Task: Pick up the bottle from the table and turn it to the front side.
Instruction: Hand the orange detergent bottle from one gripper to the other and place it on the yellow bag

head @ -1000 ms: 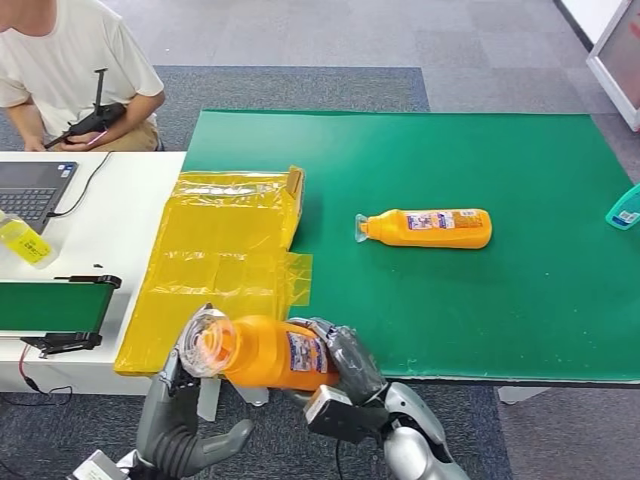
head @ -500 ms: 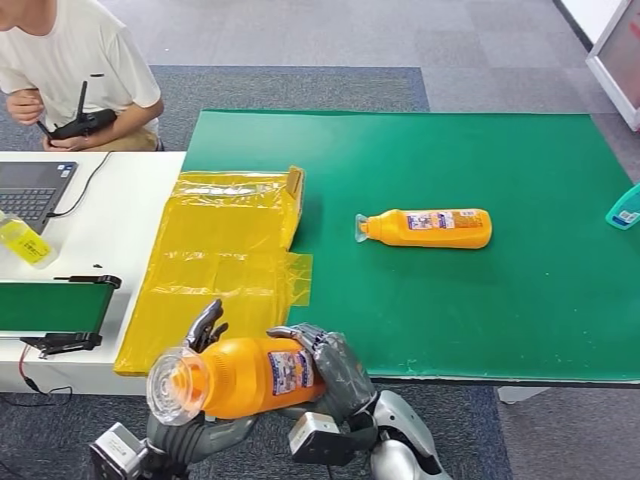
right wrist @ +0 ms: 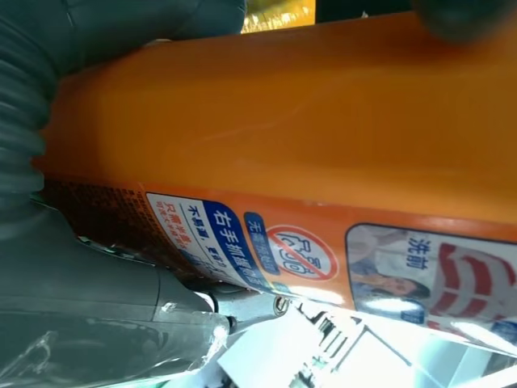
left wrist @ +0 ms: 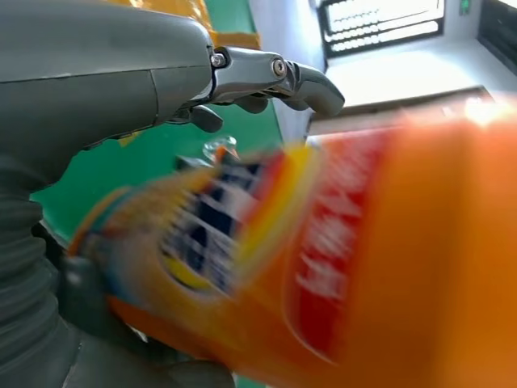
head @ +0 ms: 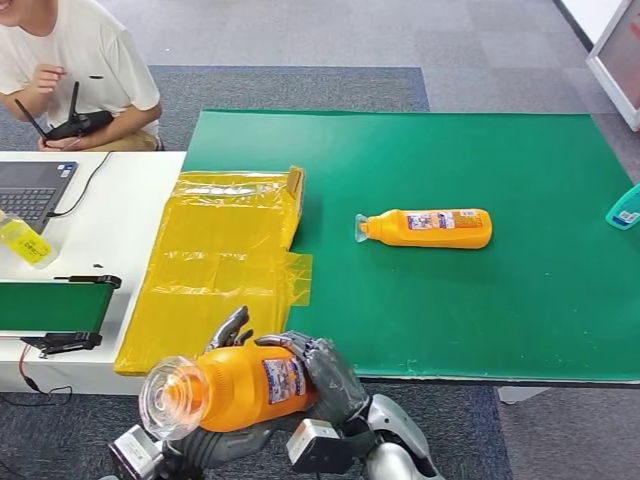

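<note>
**Bottle held off the near edge of the green table**

Nearest me, the orange bottle (head: 241, 385) lies sideways in the air just short of the green table (head: 468, 160), clear cap toward my left. My right hand (head: 328, 370) wraps the base end, fingers curled over the top. My left hand (head: 226, 335) is under and behind the body; I see fingertips (head: 234, 322) poking up past it, but I cannot tell whether it grips or merely supports. The left wrist view is blurred.

Beyond the hands, a yellow plastic bag (head: 219, 255) lies flat across the seam between the green table and a white desk (head: 121, 215). Mid-table a second orange bottle (head: 426, 228) lies on its side, with bare green around it. A laptop (head: 30, 190) sits on the desk; behind it a person (head: 72, 70) holds a controller. Grey carpet (head: 340, 40) lies beyond.
</note>
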Controlling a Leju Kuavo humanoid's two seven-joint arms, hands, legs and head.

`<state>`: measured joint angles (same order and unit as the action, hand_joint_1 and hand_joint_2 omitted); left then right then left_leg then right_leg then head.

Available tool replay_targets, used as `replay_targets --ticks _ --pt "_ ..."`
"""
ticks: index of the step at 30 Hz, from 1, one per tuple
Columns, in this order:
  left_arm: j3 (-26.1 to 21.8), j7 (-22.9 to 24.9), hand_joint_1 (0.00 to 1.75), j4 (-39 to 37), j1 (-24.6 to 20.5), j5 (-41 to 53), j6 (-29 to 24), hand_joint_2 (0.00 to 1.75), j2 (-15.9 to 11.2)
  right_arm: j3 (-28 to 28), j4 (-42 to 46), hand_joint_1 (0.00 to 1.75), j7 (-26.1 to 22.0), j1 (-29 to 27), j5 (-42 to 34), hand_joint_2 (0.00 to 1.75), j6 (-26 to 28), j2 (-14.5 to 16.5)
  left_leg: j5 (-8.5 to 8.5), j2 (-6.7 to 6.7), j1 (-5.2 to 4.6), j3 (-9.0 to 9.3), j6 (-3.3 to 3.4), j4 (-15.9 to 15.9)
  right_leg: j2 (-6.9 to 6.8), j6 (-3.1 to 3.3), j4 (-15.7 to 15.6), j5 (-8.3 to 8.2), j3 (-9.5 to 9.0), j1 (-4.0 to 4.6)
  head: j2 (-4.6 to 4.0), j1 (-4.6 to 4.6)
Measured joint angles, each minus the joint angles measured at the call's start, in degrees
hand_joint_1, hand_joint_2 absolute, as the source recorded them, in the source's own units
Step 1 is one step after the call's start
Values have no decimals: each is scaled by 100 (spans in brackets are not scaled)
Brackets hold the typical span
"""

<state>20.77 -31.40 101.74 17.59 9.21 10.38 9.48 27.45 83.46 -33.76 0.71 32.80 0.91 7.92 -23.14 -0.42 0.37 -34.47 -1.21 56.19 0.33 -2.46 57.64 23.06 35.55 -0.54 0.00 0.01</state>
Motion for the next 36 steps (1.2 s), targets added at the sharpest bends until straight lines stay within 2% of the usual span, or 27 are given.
replay_targets --ticks 4,7,13,24,28,36 --pt "470 4 0 72 -133 193 -293 175 -198 -12 -151 175 -23 -10 -40 175 6 7 0 0 0 0 0 0 0 0 0 -1 0 0 0 0" --pt "637 22 0 93 -189 249 -394 175 -302 -17 -230 175 -52 -9 -73 175 10 11 0 0 0 1 0 0 1 1 0 -1 1 0 0 0" --pt "844 105 0 195 -386 680 -616 175 -445 -62 -538 175 -109 -12 -185 175 -34 94 2 0 0 1 -3 0 1 2 1 -1 0 1 0 0" --pt "918 263 0 201 -537 643 -701 175 -576 -127 -869 175 -138 -5 -188 175 -34 225 2 1 0 1 -4 0 2 2 0 -1 1 1 0 1" --pt "916 420 171 195 -533 567 -757 175 -577 -131 -951 175 -111 -2 -190 175 -2 257 2 1 0 1 -4 0 2 2 0 -1 1 1 0 0" --pt "846 656 175 70 -493 371 -935 175 -490 -180 -1067 175 -63 16 -236 175 -23 293 2 1 0 1 -4 0 2 2 0 -2 1 1 0 0"
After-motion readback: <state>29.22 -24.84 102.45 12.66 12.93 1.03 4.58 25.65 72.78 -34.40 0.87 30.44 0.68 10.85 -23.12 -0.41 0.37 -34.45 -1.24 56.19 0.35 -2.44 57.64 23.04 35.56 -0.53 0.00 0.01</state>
